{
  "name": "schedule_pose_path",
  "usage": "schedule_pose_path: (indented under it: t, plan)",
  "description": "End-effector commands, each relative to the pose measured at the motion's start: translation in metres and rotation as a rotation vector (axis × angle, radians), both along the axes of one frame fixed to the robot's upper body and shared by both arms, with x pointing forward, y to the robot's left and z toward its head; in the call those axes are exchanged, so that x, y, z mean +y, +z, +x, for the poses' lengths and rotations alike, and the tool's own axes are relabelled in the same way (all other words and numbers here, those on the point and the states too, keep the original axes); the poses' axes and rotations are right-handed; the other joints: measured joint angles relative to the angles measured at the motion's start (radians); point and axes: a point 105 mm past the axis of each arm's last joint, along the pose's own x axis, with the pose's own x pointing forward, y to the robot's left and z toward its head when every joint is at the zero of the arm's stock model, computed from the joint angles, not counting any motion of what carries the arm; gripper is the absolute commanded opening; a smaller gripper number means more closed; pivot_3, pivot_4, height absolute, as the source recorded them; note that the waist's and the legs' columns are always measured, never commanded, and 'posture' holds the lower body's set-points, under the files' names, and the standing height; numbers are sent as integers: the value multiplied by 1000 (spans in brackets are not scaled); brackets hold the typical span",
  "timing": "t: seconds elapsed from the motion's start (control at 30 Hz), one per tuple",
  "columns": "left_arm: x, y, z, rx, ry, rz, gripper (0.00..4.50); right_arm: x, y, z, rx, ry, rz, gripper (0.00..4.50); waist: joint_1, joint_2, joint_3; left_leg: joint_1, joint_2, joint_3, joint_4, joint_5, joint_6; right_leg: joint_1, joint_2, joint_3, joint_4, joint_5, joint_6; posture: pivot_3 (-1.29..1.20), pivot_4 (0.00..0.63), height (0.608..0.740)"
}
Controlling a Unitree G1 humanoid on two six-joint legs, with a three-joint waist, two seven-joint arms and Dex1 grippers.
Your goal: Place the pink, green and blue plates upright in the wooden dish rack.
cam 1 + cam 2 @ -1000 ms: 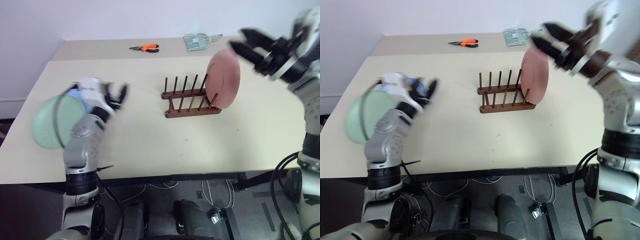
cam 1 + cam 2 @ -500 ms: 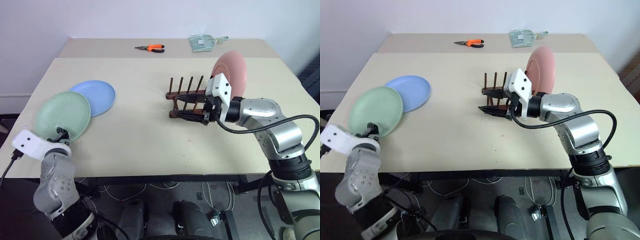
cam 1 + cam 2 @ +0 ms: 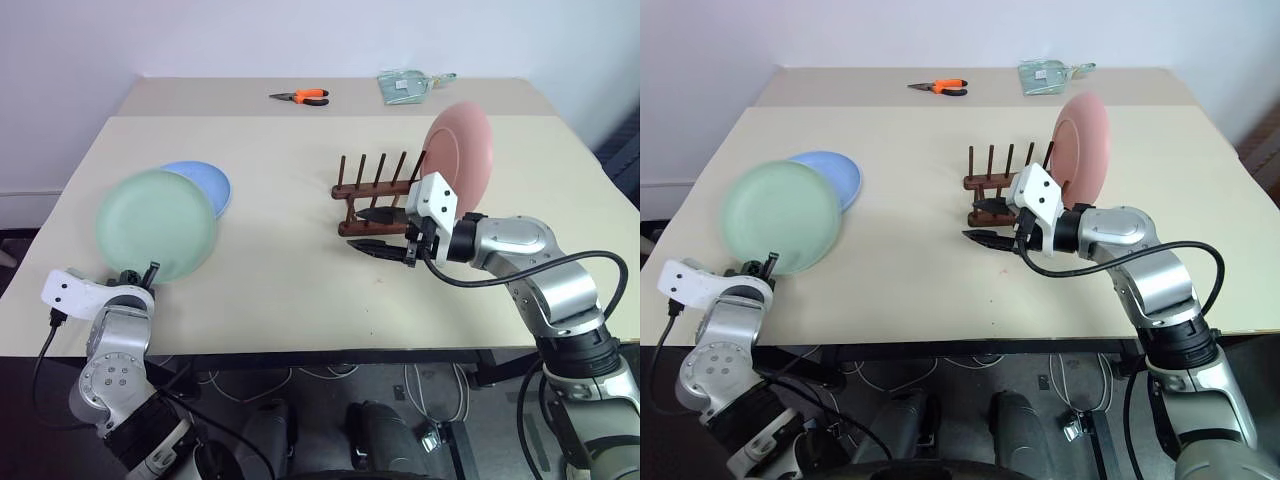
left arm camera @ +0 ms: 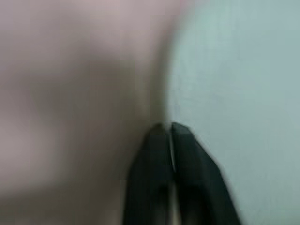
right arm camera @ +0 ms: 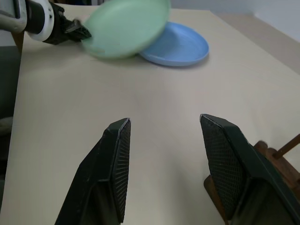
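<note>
The green plate [image 3: 157,225] is raised off the table and tilted, its face towards me, and my left gripper [image 3: 141,272] is shut on its near rim. In the left wrist view the black fingers [image 4: 159,140] are pressed together beside the green plate [image 4: 234,93]. The blue plate [image 3: 208,180] lies flat behind it, partly covered. The pink plate [image 3: 459,150] stands upright at the right end of the wooden dish rack [image 3: 375,195]. My right gripper [image 3: 385,231] hangs open and empty just in front of the rack, pointing left.
Orange-handled pliers [image 3: 298,96] and a clear packet [image 3: 404,84] lie at the far side of the table. Bare tabletop [image 3: 290,270] stretches between the green plate and the rack. The table's near edge runs just below my left gripper.
My left gripper has closed on the green plate's rim and tipped it up, moving it right over part of the blue plate. My right gripper has moved well down and across to in front of the rack.
</note>
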Motion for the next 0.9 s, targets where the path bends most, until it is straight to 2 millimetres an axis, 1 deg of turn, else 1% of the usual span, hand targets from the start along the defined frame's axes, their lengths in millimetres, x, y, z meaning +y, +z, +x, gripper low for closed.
schedule_pose_path:
  t: [0.03, 0.1, 0.13, 0.17, 0.2, 0.27, 0.3, 0.37, 0.43, 0.5, 0.57, 0.63, 0.7, 0.73, 0.8, 0.9]
  plan:
    - [3, 15, -2, -91, 32, 25, 21, -3, 15, -5, -35, 9, 24, 2630, -2, 0, 0, 0, 0, 0, 0, 0, 0, 0, 0, 0, 0, 0, 0, 0, 150, 740]
    - [-2, 33, 0, -142, -5, 142, 0, -3, 16, -7, -16, 24, 32, 3213, -2, 0, 0, 0, 0, 0, -1, 0, 0, 0, 0, 0, 0, 0, 0, 0, 150, 740]
    - [-5, 39, 1, -158, -23, 187, 0, -2, 17, -8, -16, 30, 32, 3667, -2, 0, 0, 0, 0, 0, -1, 0, 0, 0, 0, 0, 0, 0, 0, 0, 150, 740]
    - [-11, 51, 5, -190, -55, 247, 0, 1, 19, -8, -39, 35, 28, 4171, -2, 0, 0, 0, 0, 0, -1, 0, 0, 0, 0, 0, 0, 0, 0, 0, 150, 740]
    - [-21, 65, 10, -233, -103, 305, 0, 4, 21, -8, -85, 36, 8, 4397, -1, -1, 0, 0, 0, 0, -1, 0, 0, 0, 0, 0, 0, 0, -1, 0, 150, 740]
    - [-47, 90, 22, -285, -221, 422, 0, 14, 23, -6, -204, 42, -60, 4397, 1, -1, 0, 0, 0, 0, -1, 0, 0, 0, 0, 0, 0, -2, -4, 0, 150, 740]
    - [-55, 95, 25, -295, -257, 454, 0, 17, 23, -5, -238, 46, -82, 4397, 1, -1, 0, 0, 0, 0, -1, 0, 0, 0, 0, 0, -1, -1, -4, 0, 150, 740]
    - [-80, 108, 35, -333, -350, 478, 0, 28, 25, 1, -365, 41, -134, 4397, 0, -1, 0, 0, 0, 0, -1, 0, -1, 0, 0, 0, -1, -1, -4, 0, 150, 740]
    - [-108, 119, 45, -346, -451, 508, 0, 39, 27, 10, -506, 21, -204, 4397, -2, -1, 0, 0, 0, 0, -1, 0, -1, 0, 0, 0, -1, -1, -3, 0, 150, 740]
    - [-128, 128, 51, -362, -526, 537, 0, 45, 27, 20, -644, 1, -296, 4397, -3, -1, 0, 0, -1, 0, -1, 0, -1, -1, 0, 0, -1, 1, -1, 0, 150, 740]
    - [-143, 137, 54, -399, -570, 504, 0, 48, 25, 30, -765, -16, -379, 4397, -4, -1, 0, 0, -1, 0, -1, 1, -1, -1, 1, 0, -1, 1, -1, 0, 150, 740]
    - [-156, 142, 56, -413, -614, 486, 0, 49, 23, 36, -835, -22, -424, 4397, -3, -1, 0, 0, -1, 1, -1, 2, -3, -1, 1, 0, -1, 1, -1, 0, 150, 740]
    - [-166, 143, 56, -415, -661, 479, 0, 48, 20, 41, -902, -29, -478, 4397, -3, -1, 0, 0, -1, 1, -1, 2, -3, -1, 2, 0, -1, 1, -1, 0, 150, 740]
    - [-169, 144, 56, -416, -676, 479, 0, 47, 19, 44, -927, -37, -492, 4173, -3, -1, 0, 0, -1, 1, -1, 3, -4, -1, 2, 0, -1, 1, -1, 0, 150, 740]
    - [-174, 141, 55, -406, -703, 481, 0, 46, 21, 46, -958, -54, -496, 3525, -3, -1, 0, 0, -1, 1, -1, 3, -4, -1, 2, 0, -1, 1, -1, 0, 150, 740]
    - [-177, 140, 54, -408, -725, 476, 0, 44, 22, 49, -1002, -68, -520, 2051, -3, -1, 0, 0, -1, 1, -1, 3, -5, -1, 2, 0, -1, 1, -1, 0, 150, 740]
